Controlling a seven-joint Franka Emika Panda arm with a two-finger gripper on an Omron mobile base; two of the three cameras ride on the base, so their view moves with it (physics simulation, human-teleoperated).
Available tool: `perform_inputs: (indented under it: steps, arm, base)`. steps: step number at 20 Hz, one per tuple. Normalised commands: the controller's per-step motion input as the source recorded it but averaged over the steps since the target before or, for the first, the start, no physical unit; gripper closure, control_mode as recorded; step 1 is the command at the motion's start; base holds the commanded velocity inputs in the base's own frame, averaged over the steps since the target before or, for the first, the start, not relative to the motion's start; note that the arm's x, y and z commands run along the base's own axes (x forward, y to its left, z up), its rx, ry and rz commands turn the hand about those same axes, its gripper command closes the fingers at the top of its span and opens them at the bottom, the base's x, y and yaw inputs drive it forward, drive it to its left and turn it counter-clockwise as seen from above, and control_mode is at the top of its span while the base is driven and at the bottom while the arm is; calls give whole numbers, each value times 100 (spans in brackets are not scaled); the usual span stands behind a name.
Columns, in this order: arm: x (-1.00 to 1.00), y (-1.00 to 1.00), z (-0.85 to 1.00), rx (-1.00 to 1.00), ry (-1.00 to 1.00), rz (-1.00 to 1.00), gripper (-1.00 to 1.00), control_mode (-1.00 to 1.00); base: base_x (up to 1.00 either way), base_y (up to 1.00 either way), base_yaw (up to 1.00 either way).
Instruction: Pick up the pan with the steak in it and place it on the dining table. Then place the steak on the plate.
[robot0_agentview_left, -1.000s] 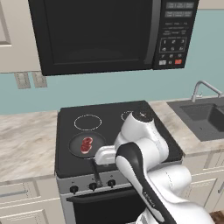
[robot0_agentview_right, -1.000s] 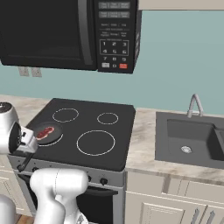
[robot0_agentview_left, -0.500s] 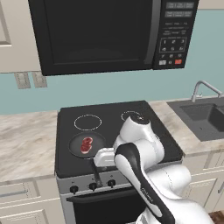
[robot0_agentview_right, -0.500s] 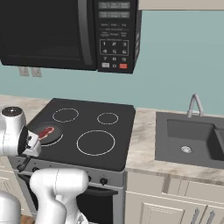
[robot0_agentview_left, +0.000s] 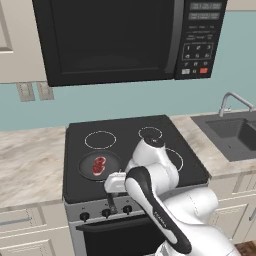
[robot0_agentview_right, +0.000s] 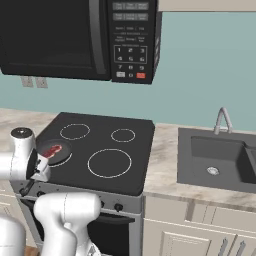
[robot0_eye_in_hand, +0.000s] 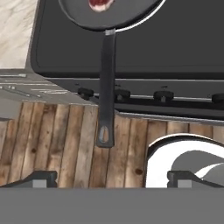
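Since a sec ago the arm has swung lower and toward the stove's front edge, so the hand now hangs just off the front, over the pan's handle; pan and steak haven't moved. Gripper (robot0_eye_in_hand: 112, 178) is wide open, holding nothing, fingertips (robot0_eye_in_hand: 40, 178) well apart at bottom of hand view, straddling the handle line but short of its end. Pan (robot0_agentview_left: 99, 166) sits on front-left burner of the stove (robot0_agentview_left: 130, 131), handle sticking out past the front edge over the knobs (robot0_eye_in_hand: 122, 93) and wood floor (robot0_eye_in_hand: 65, 140). Steak (robot0_agentview_left: 99, 165) lies flat inside pan, near centre. Microwave (robot0_agentview_left: 125, 35) above, sink (robot0_agentview_right: 215, 160) off to the right in the counter.
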Motion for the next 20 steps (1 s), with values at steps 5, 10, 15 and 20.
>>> perform_inputs:
  steps: [5,10,15,20]
  arm:
    - [17,10,-28,-2,0,0,-100,-100]
    - [19,11,-25,-1,0,0,-100,-100]
    - [19,23,-27,0,0,0,-100,-100]
    - [17,32,-22,0,0,0,-100,-100]
  base:
    - [0,0,0]
    - [0,0,0]
    - [0,0,0]
    - [0,0,0]
